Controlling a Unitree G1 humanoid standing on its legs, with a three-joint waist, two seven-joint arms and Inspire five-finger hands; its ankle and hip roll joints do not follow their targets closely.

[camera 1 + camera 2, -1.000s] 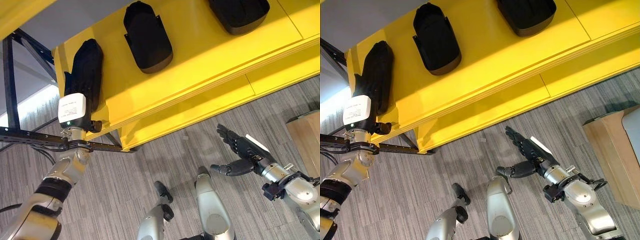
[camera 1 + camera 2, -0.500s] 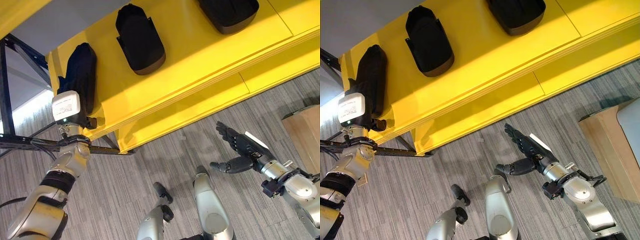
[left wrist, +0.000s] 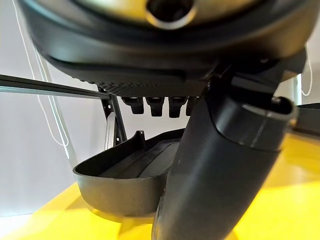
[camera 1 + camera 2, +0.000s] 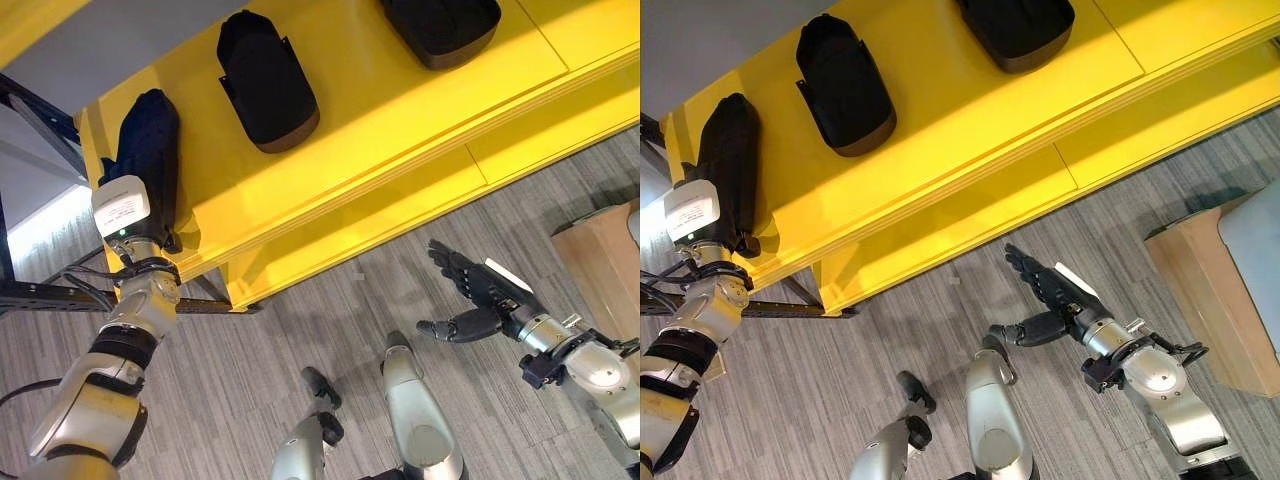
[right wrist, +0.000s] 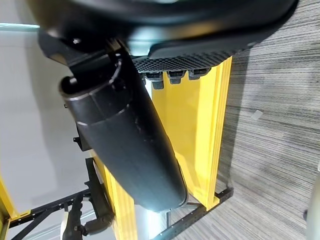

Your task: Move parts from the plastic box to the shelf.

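Your left hand (image 4: 128, 215) is up at the left end of the bright yellow shelf (image 4: 400, 110), right at the near end of a long black moulded plastic part (image 4: 148, 150) that lies on the shelf top. In the left wrist view that black part (image 3: 125, 177) sits on the yellow surface just past the fingertips (image 3: 160, 106), which are straight above it rather than wrapped round it; the thumb (image 3: 220, 170) juts out in front, so your left hand is open. You cannot tell from these views whether it touches the part.

Two more black moulded parts lie on the same shelf top: a second part (image 4: 265, 80) further along, well apart from the first, and a third part (image 4: 440, 25) beyond it, cut by the view's upper edge.

Your right hand (image 4: 480, 300) is high over the grey striped carpet floor (image 4: 250, 350), well apart from the shelf, with fingers spread straight, thumb out to the side, and nothing in it. A light wooden box-like piece (image 4: 1210, 300) stands on the floor to its right.
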